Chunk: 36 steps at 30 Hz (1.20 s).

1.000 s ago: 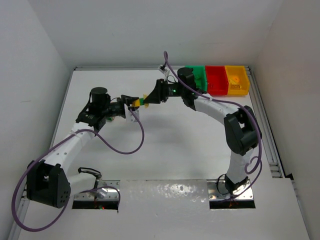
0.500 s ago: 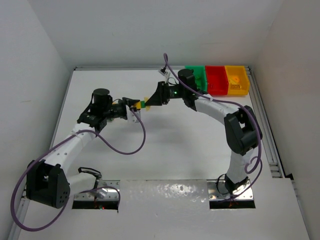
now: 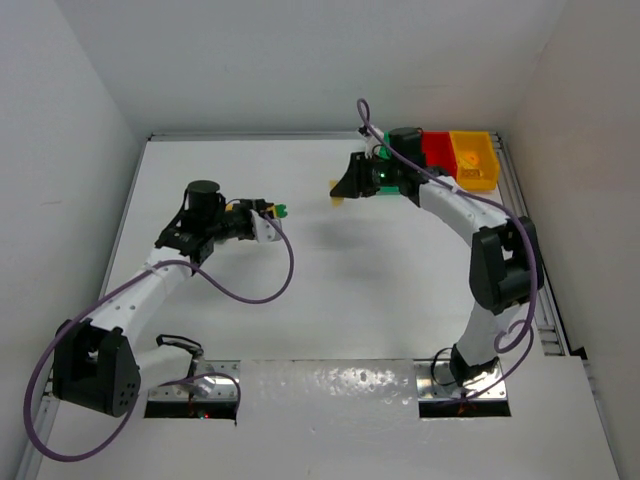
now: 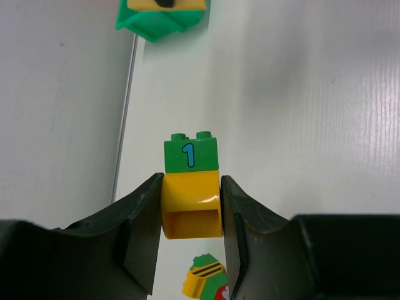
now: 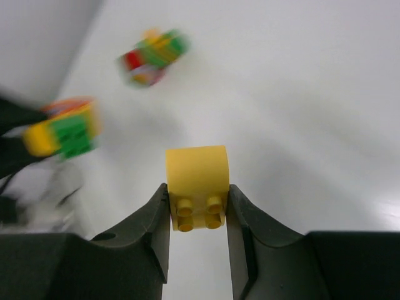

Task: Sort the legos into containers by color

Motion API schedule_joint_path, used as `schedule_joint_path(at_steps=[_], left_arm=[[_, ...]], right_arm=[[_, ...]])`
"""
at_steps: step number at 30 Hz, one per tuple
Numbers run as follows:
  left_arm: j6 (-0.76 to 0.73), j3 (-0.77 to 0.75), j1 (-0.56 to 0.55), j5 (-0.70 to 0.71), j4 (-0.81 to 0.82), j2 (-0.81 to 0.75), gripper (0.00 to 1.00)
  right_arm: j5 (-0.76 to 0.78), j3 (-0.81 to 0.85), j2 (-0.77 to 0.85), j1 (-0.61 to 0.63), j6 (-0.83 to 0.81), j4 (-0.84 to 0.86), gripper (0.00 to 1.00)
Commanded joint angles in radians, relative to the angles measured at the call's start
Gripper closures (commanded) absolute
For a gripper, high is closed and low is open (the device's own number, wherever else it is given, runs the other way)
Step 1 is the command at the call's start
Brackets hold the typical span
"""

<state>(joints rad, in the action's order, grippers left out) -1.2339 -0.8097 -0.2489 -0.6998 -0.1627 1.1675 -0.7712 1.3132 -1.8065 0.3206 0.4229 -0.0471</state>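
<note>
Legos (image 3: 280, 210): your left claw (image 4: 192, 187) pinches a yellow brick (image 4: 190, 215) with a green brick (image 4: 190, 154) attached. Your right claw (image 5: 197, 197) pinches a second yellow brick (image 5: 197, 170), left of the red bin (image 3: 438, 148).

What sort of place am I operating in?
Probably a robot test cell: a bare white table boxed in by plain white walls, with colour-coded bins in the far right corner.
</note>
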Motion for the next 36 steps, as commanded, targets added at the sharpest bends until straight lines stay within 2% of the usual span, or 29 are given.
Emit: schedule_joint_path(at_steps=[1, 4, 6, 8, 12, 15, 17, 18, 25, 29, 33, 34, 36], left_arm=[[0.131, 0.004, 0.003, 0.04, 0.074, -0.006, 1.0], [0.244, 0.003, 0.003, 0.065, 0.11, -0.009, 1.0], [0.335, 0.0, 0.003, 0.077, 0.129, -0.012, 1.0], [0.375, 0.0, 0.002, 0.098, 0.129, -0.017, 1.0], [0.416, 0.03, 0.002, 0.112, 0.144, -0.052, 1.0], [0.439, 0.056, 0.002, 0.117, 0.183, -0.069, 1.0], [0.458, 0.063, 0.002, 0.125, 0.183, -0.069, 1.0], [0.464, 0.064, 0.002, 0.128, 0.183, -0.074, 1.0], [0.485, 0.115, 0.002, 0.128, 0.212, -0.1, 1.0], [0.472, 0.119, 0.002, 0.114, 0.212, -0.094, 1.0], [0.464, 0.118, 0.003, 0.106, 0.221, -0.086, 1.0], [0.462, 0.116, 0.002, 0.108, 0.226, -0.083, 1.0], [0.465, 0.11, 0.002, 0.109, 0.227, -0.072, 1.0]], right_arm=[[0.558, 0.177, 0.015, -0.017, -0.171, -0.235, 1.0], [0.845, 0.357, -0.065, -0.069, -0.193, -0.322, 1.0], [0.909, 0.463, -0.106, -0.104, -0.158, -0.365, 1.0], [1.045, 0.481, -0.113, -0.152, -0.15, -0.363, 1.0], [1.399, 0.422, -0.154, -0.179, -0.286, -0.186, 1.0], [1.593, 0.541, -0.282, -0.199, -0.343, -0.206, 1.0], [1.657, 0.581, -0.361, -0.213, -0.38, -0.194, 1.0], [1.715, 0.592, -0.375, -0.218, -0.415, -0.148, 1.0], [1.773, 0.537, -0.441, -0.282, -0.559, 0.099, 1.0], [1.631, 0.619, -0.516, -0.316, -0.552, 0.052, 1.0], [1.552, 0.621, -0.554, -0.316, -0.564, 0.064, 1.0], [1.528, 0.635, -0.562, -0.348, -0.553, 0.053, 1.0], [1.478, 0.649, -0.577, -0.357, -0.518, 0.01, 0.94]])
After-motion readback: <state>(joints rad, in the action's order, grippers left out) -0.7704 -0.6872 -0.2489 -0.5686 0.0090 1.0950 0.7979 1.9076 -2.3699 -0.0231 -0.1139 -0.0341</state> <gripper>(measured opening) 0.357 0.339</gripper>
